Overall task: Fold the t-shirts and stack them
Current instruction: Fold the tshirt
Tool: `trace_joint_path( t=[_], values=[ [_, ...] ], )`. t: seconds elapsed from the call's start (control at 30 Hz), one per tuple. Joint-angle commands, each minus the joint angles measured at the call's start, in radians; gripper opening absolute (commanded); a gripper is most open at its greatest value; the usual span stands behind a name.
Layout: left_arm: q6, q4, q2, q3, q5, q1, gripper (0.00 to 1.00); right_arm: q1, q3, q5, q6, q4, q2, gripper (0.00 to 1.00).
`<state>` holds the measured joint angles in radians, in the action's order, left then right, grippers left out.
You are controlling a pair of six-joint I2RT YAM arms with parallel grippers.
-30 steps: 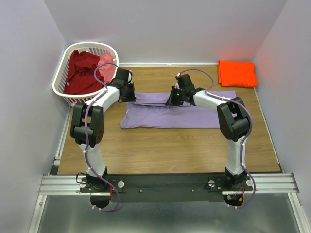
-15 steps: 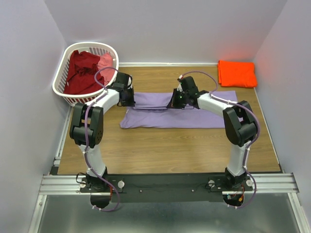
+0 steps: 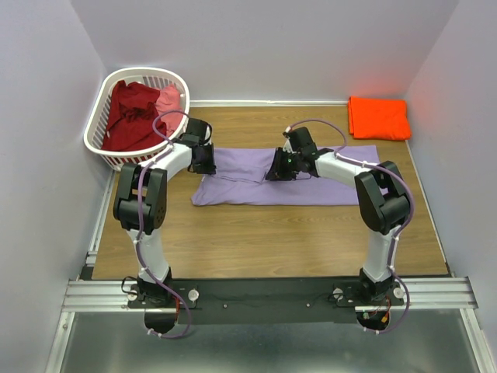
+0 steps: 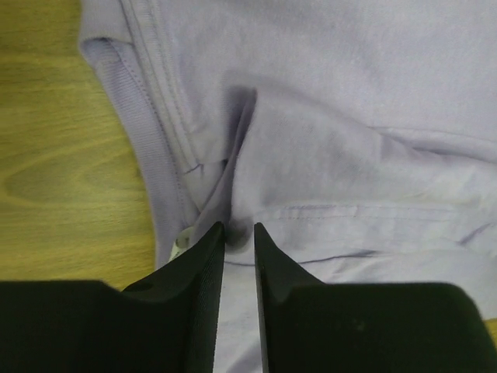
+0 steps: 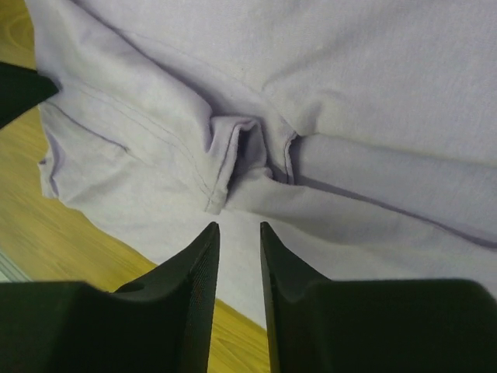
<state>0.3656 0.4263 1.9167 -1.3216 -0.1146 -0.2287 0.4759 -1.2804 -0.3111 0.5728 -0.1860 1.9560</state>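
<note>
A lavender t-shirt (image 3: pixel 279 185) lies spread sideways on the wooden table, its far edge folded over. My left gripper (image 3: pixel 208 160) rests low at the shirt's left end, near the collar. In the left wrist view, the left gripper (image 4: pixel 239 230) has its jaws slightly apart, and a pinched ridge of the lavender cloth (image 4: pixel 349 116) rises just past the tips. My right gripper (image 3: pixel 276 169) is over the shirt's middle. In the right wrist view, the right gripper (image 5: pixel 239 227) is open a little, with a puckered fold of the shirt (image 5: pixel 373 78) ahead of it and flat cloth below. A folded orange t-shirt (image 3: pixel 379 117) lies at the far right corner.
A white slotted laundry basket (image 3: pixel 97 118) stands at the far left, close beside my left arm. It holds a dark red t-shirt (image 3: pixel 130 113) and a pink one (image 3: pixel 168 97). Walls close in the table on the left, far and right sides.
Both grippers carried the shirt's far edge a little toward the near side and lowered it. Their jaws then parted, letting the cloth go.
</note>
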Motion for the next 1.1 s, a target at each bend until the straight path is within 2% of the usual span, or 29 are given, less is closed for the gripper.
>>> trace_joint_path(
  t=[0.0,0.03,0.07,0.17,0.23,0.27,0.33,0.37,0.57,0.77,0.9,0.97,1.07],
  values=[
    [-0.008,0.032,-0.085,0.015,0.062,0.006,0.41,0.003,-0.005,-0.052,-0.036,-0.061,-0.054,0.39],
    [-0.008,0.034,-0.100,0.018,0.064,0.006,0.43,0.003,-0.008,-0.055,-0.047,-0.066,-0.063,0.40],
    [-0.010,0.037,-0.114,0.021,0.064,0.005,0.52,0.004,-0.008,-0.059,-0.051,-0.070,-0.081,0.40],
    [-0.004,0.037,-0.166,0.032,0.062,-0.007,0.55,0.003,-0.022,-0.083,-0.053,-0.073,-0.091,0.39],
    [0.002,0.037,-0.179,0.022,0.061,-0.027,0.51,0.003,-0.046,-0.100,-0.050,-0.073,-0.075,0.35],
    [0.004,0.031,-0.174,0.015,0.056,-0.035,0.43,0.003,-0.077,-0.111,-0.042,-0.072,-0.063,0.31],
    [0.012,0.020,-0.148,-0.010,0.050,-0.056,0.31,0.003,-0.109,-0.146,-0.028,-0.064,-0.016,0.29],
    [0.015,0.008,-0.134,-0.017,0.046,-0.061,0.29,0.003,-0.138,-0.155,-0.022,-0.056,0.000,0.27],
    [0.038,-0.037,0.017,-0.053,0.041,-0.064,0.25,0.001,-0.226,-0.212,0.001,-0.020,0.157,0.25],
    [0.041,-0.023,0.153,-0.106,0.070,-0.058,0.25,-0.019,-0.175,-0.138,-0.005,-0.023,0.225,0.26],
    [0.029,0.008,0.145,-0.142,0.105,-0.060,0.31,-0.065,-0.087,-0.100,-0.027,-0.024,0.153,0.32],
    [0.022,0.022,0.116,-0.142,0.105,-0.060,0.41,-0.068,-0.068,-0.085,-0.051,-0.027,0.095,0.40],
    [0.021,0.028,0.027,-0.133,0.145,-0.069,0.52,-0.069,-0.036,-0.004,-0.108,-0.059,-0.034,0.47]
  ],
)
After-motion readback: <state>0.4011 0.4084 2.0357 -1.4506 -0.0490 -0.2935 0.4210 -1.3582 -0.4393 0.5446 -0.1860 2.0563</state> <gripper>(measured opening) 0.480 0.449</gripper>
